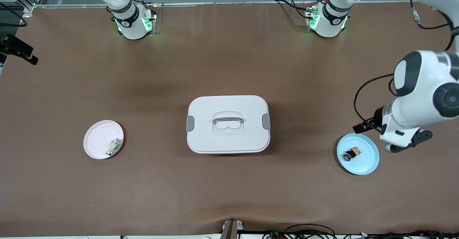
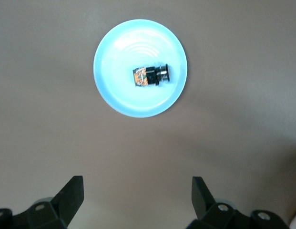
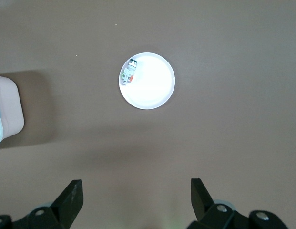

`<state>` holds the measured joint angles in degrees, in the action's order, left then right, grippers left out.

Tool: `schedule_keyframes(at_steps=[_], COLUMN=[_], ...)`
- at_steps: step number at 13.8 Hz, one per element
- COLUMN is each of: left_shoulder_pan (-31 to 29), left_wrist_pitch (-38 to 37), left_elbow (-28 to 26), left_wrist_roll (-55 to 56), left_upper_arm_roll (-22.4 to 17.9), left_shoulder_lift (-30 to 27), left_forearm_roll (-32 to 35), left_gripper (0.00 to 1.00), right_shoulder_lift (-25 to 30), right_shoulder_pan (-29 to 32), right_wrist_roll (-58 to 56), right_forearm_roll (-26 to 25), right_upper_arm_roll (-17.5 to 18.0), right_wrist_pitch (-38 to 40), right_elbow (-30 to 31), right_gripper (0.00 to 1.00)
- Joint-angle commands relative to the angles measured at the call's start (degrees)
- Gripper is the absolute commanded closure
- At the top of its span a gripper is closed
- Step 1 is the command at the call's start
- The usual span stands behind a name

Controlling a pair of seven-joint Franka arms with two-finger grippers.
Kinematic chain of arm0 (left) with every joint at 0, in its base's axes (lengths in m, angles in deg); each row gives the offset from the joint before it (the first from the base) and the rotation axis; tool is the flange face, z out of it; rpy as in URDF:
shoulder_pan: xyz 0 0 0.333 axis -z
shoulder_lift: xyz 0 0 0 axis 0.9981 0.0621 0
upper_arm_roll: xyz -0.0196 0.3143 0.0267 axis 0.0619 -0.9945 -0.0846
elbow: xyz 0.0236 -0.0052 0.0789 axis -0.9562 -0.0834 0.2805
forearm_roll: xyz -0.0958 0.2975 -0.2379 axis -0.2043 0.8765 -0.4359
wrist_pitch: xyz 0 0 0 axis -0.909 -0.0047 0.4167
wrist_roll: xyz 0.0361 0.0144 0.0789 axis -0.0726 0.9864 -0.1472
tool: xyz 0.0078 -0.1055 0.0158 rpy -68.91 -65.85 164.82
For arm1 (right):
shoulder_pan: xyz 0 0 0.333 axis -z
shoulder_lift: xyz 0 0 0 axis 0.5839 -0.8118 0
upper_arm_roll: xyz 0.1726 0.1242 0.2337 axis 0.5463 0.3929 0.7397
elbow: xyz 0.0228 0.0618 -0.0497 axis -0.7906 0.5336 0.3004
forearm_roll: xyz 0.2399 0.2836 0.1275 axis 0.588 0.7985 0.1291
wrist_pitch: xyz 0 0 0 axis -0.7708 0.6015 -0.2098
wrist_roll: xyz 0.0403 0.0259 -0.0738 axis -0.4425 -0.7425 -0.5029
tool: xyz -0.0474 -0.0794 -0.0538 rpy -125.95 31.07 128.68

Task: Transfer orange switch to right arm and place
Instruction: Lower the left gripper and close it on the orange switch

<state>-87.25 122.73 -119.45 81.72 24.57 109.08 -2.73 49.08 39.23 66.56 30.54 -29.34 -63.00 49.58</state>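
The orange switch is a tiny black cylinder with an orange end, lying on its side in a light blue plate at the left arm's end of the table. In the left wrist view the orange switch lies in the middle of the blue plate. My left gripper hangs open and empty in the air, over the bare table beside that plate; from the front it shows as the left gripper next to the plate's rim. My right gripper is open and empty, high over the table, at the left edge of the front view.
A white lidded box with a handle stands mid-table. A pink plate at the right arm's end holds a small green-and-white part; the right wrist view shows the plate, the part and a corner of the box.
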Motion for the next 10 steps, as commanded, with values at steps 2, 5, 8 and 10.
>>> schedule_keyframes(at_steps=[2,5,8,10], left_shoulder_pan=[0.0,-0.2,-1.4,-2.2], left_wrist_pitch=[6.8,12.4,17.6,20.6], left_elbow=[0.8,0.9,1.0,1.2], left_wrist_roll=[9.4,13.4,12.8,12.7], left_upper_arm_roll=[0.1,-0.6,-0.8,-0.7], left_shoulder_lift=[5.6,10.1,13.5,15.5], left_forearm_roll=[1.7,1.9,2.3,5.7], left_gripper=[0.00,0.00,0.00,0.00], right_shoulder_lift=[-0.6,-1.2,-2.0,-2.0], right_shoulder_pan=[1.1,1.0,0.5,0.7], right_wrist_roll=[0.2,0.2,0.2,0.2], right_forearm_roll=[-0.5,-0.3,-0.2,-0.2], right_upper_arm_roll=[0.7,0.8,0.8,0.8], right_wrist_pitch=[0.8,0.9,1.0,1.0], right_elbow=[-1.3,-1.3,-1.3,-1.3], right_gripper=[0.00,0.00,0.00,0.00])
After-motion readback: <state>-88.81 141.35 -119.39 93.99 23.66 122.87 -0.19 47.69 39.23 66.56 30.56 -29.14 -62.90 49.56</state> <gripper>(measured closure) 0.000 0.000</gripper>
